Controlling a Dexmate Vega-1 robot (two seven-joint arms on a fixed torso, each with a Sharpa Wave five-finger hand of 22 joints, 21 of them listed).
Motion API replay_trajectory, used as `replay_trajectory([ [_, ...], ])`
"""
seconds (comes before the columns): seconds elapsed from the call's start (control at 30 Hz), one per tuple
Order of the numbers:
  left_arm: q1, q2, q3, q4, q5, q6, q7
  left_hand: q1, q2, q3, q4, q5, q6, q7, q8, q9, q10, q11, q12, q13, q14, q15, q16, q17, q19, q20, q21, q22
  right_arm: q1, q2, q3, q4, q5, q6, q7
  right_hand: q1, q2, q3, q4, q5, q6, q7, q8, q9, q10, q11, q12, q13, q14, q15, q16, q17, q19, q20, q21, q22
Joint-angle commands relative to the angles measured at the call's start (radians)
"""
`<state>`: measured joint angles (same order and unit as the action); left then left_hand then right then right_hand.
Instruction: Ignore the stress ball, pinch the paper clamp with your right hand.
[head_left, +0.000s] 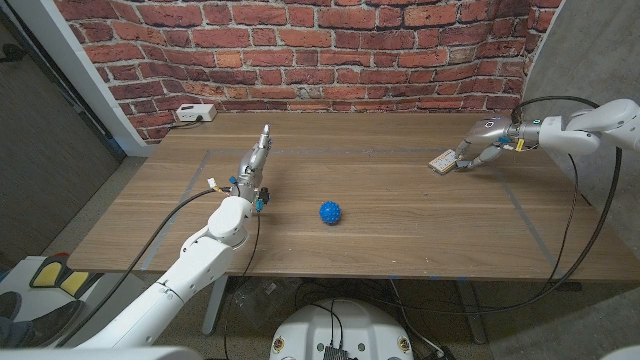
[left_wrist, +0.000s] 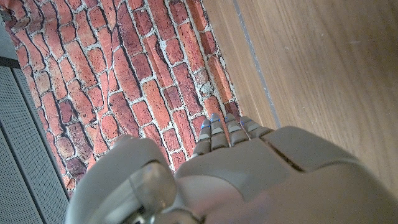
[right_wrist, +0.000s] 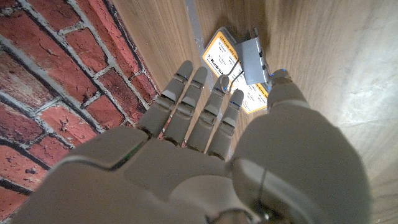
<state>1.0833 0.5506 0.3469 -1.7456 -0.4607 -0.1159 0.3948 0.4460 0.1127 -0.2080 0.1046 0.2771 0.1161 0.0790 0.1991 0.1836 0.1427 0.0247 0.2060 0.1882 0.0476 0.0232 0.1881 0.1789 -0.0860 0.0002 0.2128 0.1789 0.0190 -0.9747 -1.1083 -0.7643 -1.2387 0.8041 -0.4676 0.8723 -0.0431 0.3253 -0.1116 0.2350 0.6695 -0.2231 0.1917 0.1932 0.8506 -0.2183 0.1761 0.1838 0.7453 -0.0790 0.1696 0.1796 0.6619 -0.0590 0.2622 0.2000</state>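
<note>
The paper clamp (head_left: 442, 161) is a grey metal clip on a small stack of orange-edged cards, lying at the table's far right. My right hand (head_left: 476, 148) reaches it from the right. In the right wrist view its fingers (right_wrist: 205, 106) stretch out over the cards next to the clamp (right_wrist: 254, 59), and the thumb tip lies just beside the clip. Nothing is plainly squeezed between them. The blue spiky stress ball (head_left: 331, 212) sits alone at mid table. My left hand (head_left: 254, 160) stands at the left with straight fingers (left_wrist: 225, 129) pointing at the wall, holding nothing.
A white box (head_left: 193, 113) with a cable lies at the table's (head_left: 400, 235) back left corner, by the brick wall (head_left: 330, 50). Thin tape lines mark a rectangle on the wood. A black cable hangs from my right arm past the table's right edge.
</note>
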Motion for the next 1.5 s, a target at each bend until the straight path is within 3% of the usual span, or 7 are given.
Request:
replay_trajectory([
  [0.03, 0.004, -0.007, -0.001, 0.003, 0.001, 0.000, 0.008, 0.000, 0.003, -0.007, 0.003, -0.002, 0.005, -0.007, -0.001, 0.003, -0.003, -0.002, -0.005, 0.002, -0.003, -0.003, -0.002, 0.003, -0.005, 0.005, -0.003, 0.005, 0.085, 0.033, -0.102, 0.054, -0.049, 0.005, -0.053, -0.015, -0.006, -0.011, 0.000, 0.011, -0.029, 0.000, -0.005, 0.004, -0.037, 0.001, 0.001, 0.002, -0.034, -0.110, 0.000, 0.004, -0.011, -0.027, -0.003, 0.002],
  [0.37, 0.000, -0.012, 0.000, 0.017, -0.002, -0.009, 0.001, 0.001, 0.004, -0.008, 0.003, -0.002, 0.005, -0.008, -0.001, 0.003, -0.002, -0.003, -0.004, 0.002, -0.003, -0.001, -0.002, 0.003, -0.005, 0.006, -0.003, 0.005, 0.101, 0.024, -0.129, 0.030, -0.046, -0.013, -0.027, -0.024, -0.013, -0.022, -0.002, 0.023, -0.083, 0.001, -0.005, 0.005, -0.119, 0.004, -0.002, 0.002, -0.093, -0.095, 0.002, 0.007, -0.024, -0.025, -0.008, 0.002],
  [0.6, 0.009, -0.013, -0.003, 0.020, -0.008, -0.016, 0.000, 0.002, 0.005, -0.009, 0.003, -0.002, 0.005, -0.008, -0.001, 0.004, -0.002, -0.002, -0.004, 0.002, -0.004, -0.001, -0.002, 0.004, -0.006, 0.007, -0.003, 0.005, 0.094, 0.019, -0.122, 0.015, -0.030, -0.028, 0.014, -0.065, -0.028, -0.048, 0.013, 0.029, -0.117, 0.001, -0.001, 0.006, -0.180, 0.008, 0.001, 0.003, -0.116, -0.088, 0.009, 0.010, -0.027, -0.024, -0.009, 0.001],
  [0.9, 0.016, -0.014, -0.005, 0.022, -0.014, -0.020, 0.000, 0.003, 0.006, -0.010, 0.003, -0.003, 0.006, -0.009, -0.001, 0.004, -0.003, -0.004, -0.005, 0.002, -0.004, -0.001, -0.002, 0.004, -0.006, 0.007, -0.003, 0.005, 0.095, 0.027, -0.127, 0.037, -0.024, -0.038, 0.014, -0.086, -0.030, -0.058, 0.023, 0.031, -0.096, 0.002, 0.011, 0.007, -0.182, 0.009, 0.009, 0.003, -0.117, -0.086, 0.011, 0.011, -0.024, -0.021, -0.007, 0.000],
  [1.13, 0.022, -0.014, -0.005, 0.020, -0.012, -0.023, 0.003, 0.003, 0.006, -0.011, 0.003, -0.003, 0.005, -0.009, -0.001, 0.004, -0.004, -0.005, -0.005, 0.002, -0.004, -0.001, -0.002, 0.004, -0.007, 0.009, -0.004, 0.005, 0.095, 0.020, -0.138, 0.023, -0.039, -0.050, 0.019, -0.134, -0.052, -0.089, 0.038, 0.034, -0.131, 0.001, 0.003, 0.006, -0.222, 0.011, 0.008, 0.004, -0.153, -0.069, 0.005, 0.011, -0.037, -0.011, -0.014, -0.001],
  [1.5, 0.027, -0.015, -0.005, 0.016, -0.010, -0.026, 0.006, 0.004, 0.007, -0.012, 0.003, -0.004, 0.005, -0.012, -0.002, 0.004, -0.004, -0.004, -0.004, 0.002, -0.005, -0.001, -0.002, 0.004, -0.007, 0.009, -0.004, 0.005, 0.077, 0.004, -0.120, -0.007, -0.038, -0.071, 0.019, -0.150, -0.054, -0.098, 0.043, 0.039, -0.157, 0.002, -0.002, 0.006, -0.251, 0.011, 0.006, 0.005, -0.178, -0.060, 0.004, 0.012, -0.050, -0.003, -0.019, -0.001],
])
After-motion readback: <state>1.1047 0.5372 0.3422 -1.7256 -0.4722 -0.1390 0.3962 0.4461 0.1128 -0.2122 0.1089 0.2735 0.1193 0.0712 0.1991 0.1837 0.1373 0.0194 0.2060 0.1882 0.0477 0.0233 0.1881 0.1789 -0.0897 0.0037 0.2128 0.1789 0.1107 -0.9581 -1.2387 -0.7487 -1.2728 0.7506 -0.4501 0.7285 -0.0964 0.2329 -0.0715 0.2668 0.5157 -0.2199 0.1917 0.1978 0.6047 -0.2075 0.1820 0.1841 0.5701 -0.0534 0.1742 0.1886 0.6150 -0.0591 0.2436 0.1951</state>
